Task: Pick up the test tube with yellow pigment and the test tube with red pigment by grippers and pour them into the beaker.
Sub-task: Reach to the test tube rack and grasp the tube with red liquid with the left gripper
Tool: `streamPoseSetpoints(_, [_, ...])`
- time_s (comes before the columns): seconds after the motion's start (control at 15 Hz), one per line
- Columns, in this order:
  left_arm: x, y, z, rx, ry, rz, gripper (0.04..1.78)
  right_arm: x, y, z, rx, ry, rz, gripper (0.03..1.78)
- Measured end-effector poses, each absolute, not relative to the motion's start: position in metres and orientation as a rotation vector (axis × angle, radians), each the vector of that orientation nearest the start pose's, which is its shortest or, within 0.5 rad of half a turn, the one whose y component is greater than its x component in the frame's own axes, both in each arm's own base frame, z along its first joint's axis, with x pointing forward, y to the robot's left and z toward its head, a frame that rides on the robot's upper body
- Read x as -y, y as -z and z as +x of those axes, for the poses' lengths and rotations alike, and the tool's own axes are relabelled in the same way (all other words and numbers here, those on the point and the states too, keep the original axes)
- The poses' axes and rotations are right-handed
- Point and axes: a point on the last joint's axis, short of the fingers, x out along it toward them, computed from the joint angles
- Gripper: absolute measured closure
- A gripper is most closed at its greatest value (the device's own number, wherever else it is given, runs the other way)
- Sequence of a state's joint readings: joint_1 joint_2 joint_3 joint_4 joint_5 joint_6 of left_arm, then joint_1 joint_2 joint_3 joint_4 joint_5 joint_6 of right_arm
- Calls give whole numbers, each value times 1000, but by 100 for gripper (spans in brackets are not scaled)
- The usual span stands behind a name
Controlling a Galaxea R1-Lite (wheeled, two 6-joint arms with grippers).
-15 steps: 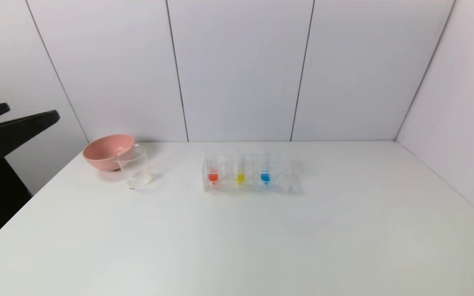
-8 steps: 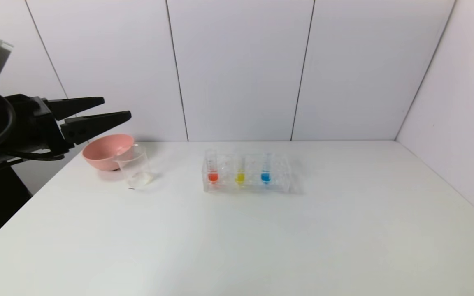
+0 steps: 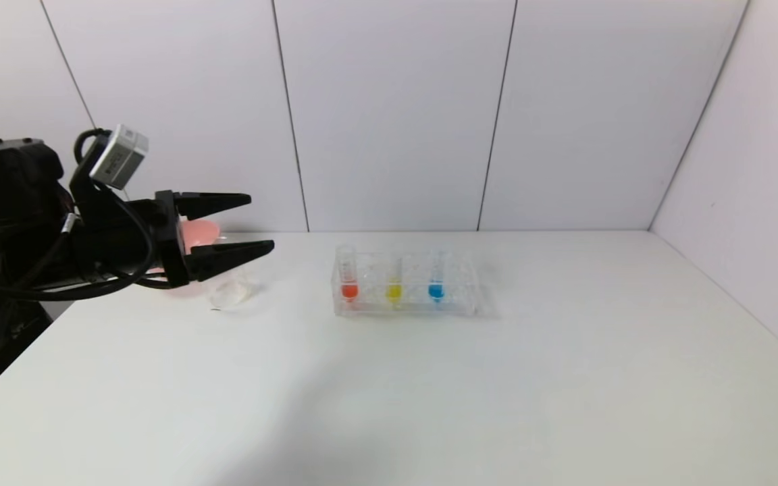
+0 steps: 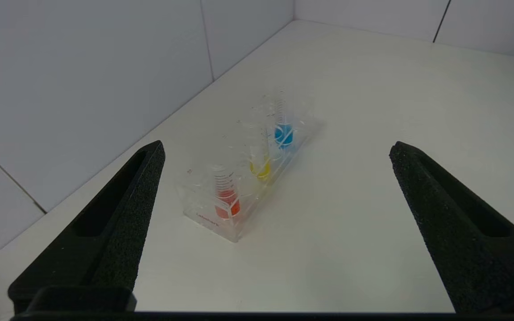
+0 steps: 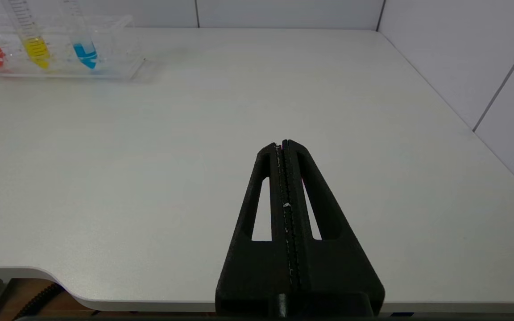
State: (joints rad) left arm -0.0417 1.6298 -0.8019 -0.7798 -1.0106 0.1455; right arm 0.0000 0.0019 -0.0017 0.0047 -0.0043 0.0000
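The test tube with red pigment and the test tube with yellow pigment stand upright in a clear rack at mid-table. My left gripper hovers open and empty above the beaker, left of the rack and apart from it. The gripper hides the beaker's rim. In the left wrist view the left gripper is wide apart, with the red tube and yellow tube ahead. My right gripper is shut and empty over the table's near edge, and is out of the head view.
A blue-liquid tube shares the rack, right of the yellow one. A pink bowl sits behind the beaker, mostly hidden by the left gripper. White walls close the back and right of the white table.
My left arm has swung in from the left edge toward the rack, and its open gripper now covers the bowl and beaker. Nothing on the table has moved.
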Motion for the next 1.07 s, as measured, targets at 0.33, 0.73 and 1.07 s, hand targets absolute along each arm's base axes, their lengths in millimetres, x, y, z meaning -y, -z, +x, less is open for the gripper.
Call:
streamPoseSetpoints(0.33, [49, -191, 314, 42, 1188, 107, 6, 0, -76, -23, -5, 4, 0, 170])
streamPoseSetpoints(0.73, [68, -160, 357, 62, 1291, 106, 6, 0, -76, -23, -4, 5, 0, 170])
streamPoseSetpoints(1.07, [81, -141, 382, 47, 1342, 92, 6, 0, -76, -23, -5, 4, 0, 170])
